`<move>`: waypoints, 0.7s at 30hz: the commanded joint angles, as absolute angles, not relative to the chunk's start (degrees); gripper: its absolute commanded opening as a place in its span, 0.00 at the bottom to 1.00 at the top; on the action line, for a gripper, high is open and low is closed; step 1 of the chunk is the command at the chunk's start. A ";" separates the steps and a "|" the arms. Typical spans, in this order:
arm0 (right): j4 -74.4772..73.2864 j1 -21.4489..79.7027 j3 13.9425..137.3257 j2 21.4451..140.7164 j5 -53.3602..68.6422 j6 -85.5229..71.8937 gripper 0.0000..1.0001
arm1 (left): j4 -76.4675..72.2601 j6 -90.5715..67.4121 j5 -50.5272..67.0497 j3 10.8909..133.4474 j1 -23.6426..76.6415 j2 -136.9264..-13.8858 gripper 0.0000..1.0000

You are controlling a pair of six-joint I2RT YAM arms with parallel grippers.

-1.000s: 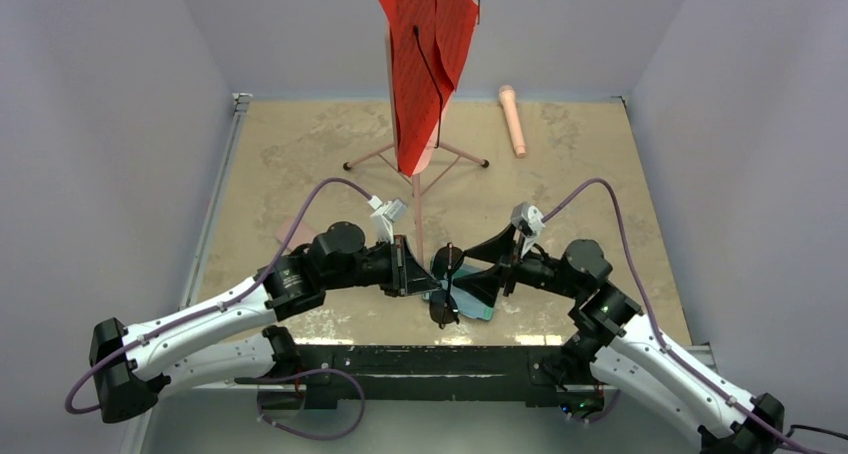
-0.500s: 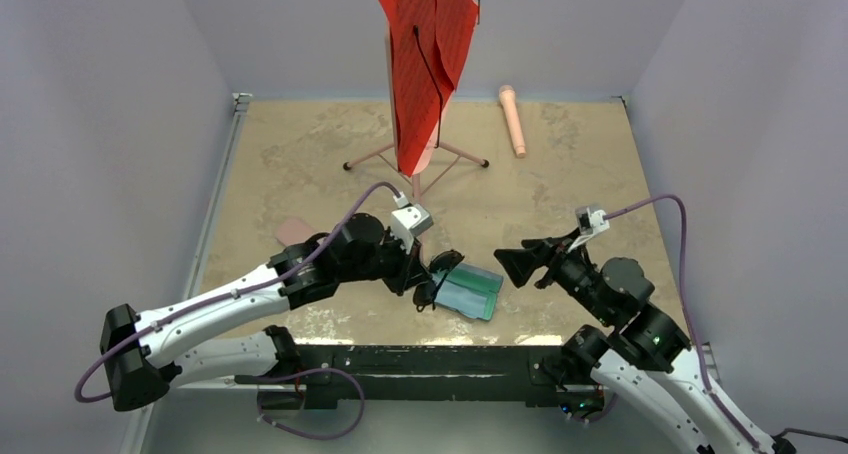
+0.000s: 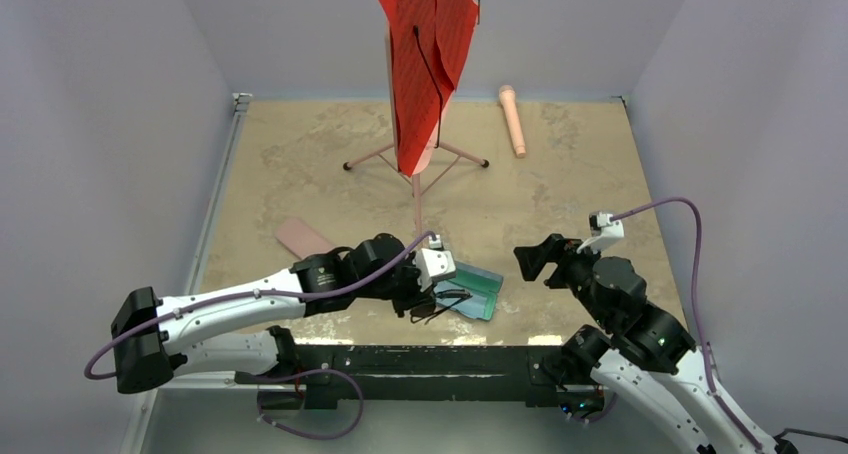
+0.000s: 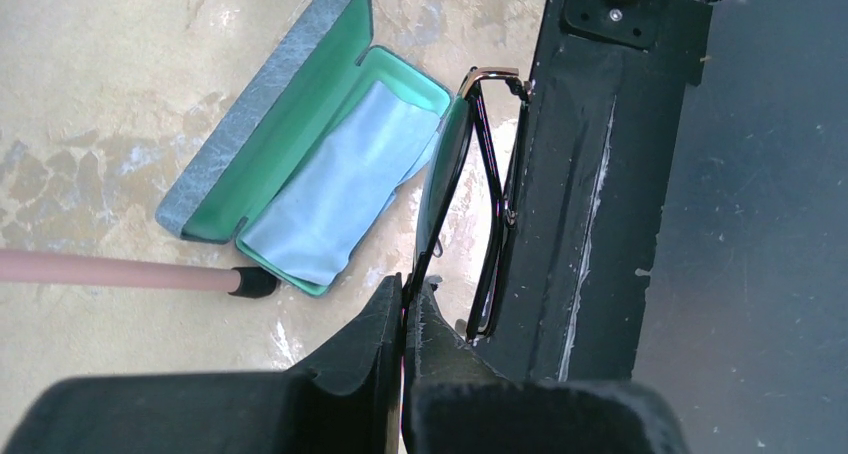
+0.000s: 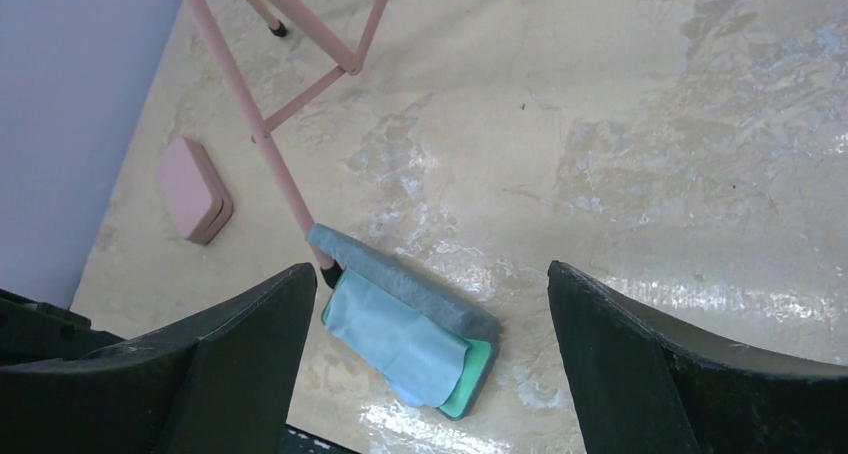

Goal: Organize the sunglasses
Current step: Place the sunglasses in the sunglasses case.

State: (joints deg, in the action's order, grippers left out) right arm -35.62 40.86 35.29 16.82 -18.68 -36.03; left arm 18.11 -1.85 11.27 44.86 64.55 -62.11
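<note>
The left pincer is clamped on the black sunglasses, holding them at the tabletop's near edge, between the open case and the black base rail. The right pincer hangs spread wide, apart from the case, over the tabletop

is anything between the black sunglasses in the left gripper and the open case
Nothing visible stands between them: the left gripper holds the black sunglasses right beside the open case. Inside, a blue cloth covers much of the green lining, so the glasses would likely land on it.
</note>
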 commanded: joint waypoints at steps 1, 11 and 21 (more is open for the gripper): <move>-35.98 41.22 36.60 16.70 -21.76 -35.81 0.91 | 13.74 3.43 9.45 45.49 66.04 -63.42 0.00; -36.90 41.22 35.90 15.53 -23.61 -35.20 0.92 | 9.84 13.41 -6.49 50.72 69.27 -71.58 0.00; -34.71 41.22 34.03 14.34 -25.12 -33.87 0.97 | 9.60 24.20 -10.69 56.53 72.58 -80.03 0.00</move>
